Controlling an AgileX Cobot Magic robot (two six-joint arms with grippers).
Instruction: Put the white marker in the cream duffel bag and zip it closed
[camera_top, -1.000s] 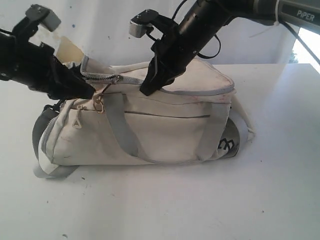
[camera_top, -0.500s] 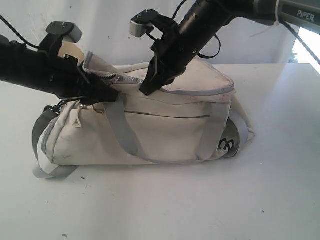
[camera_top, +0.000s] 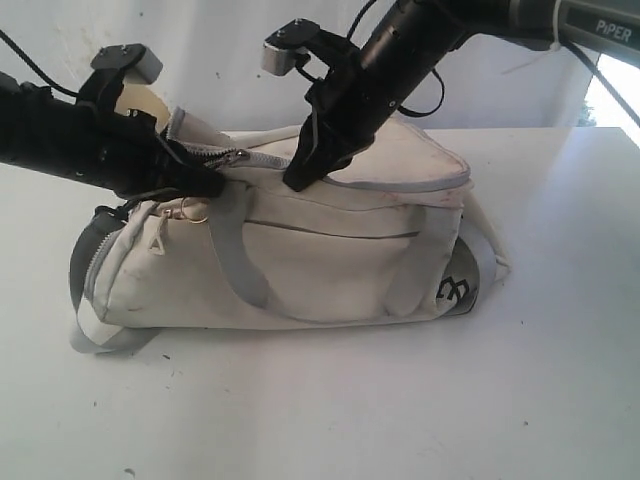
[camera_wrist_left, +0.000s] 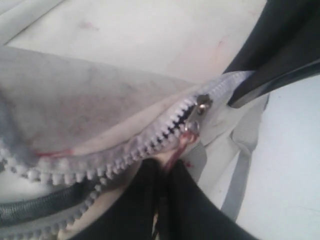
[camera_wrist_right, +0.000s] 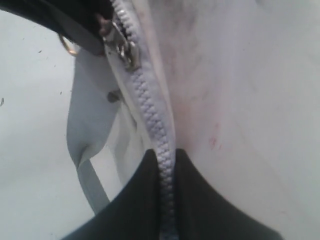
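Cream duffel bag (camera_top: 330, 262) looks grubby (grey zipper (camera_wrist_left: 150, 146) partly open).

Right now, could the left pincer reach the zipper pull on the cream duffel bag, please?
Probably yes: the left pincer seems closed right on the zipper pull, with nothing in between.

This looks like a robotics lab test station. A bare white desk (camera_top: 420, 400) stands against a plain white backdrop (camera_top: 200, 60). Two black, cabled robot arms reach in from 10 o'clock (camera_top: 60, 140) and 1 o'clock (camera_top: 400, 50), with a PiPER label (camera_top: 610, 27) on the latter.
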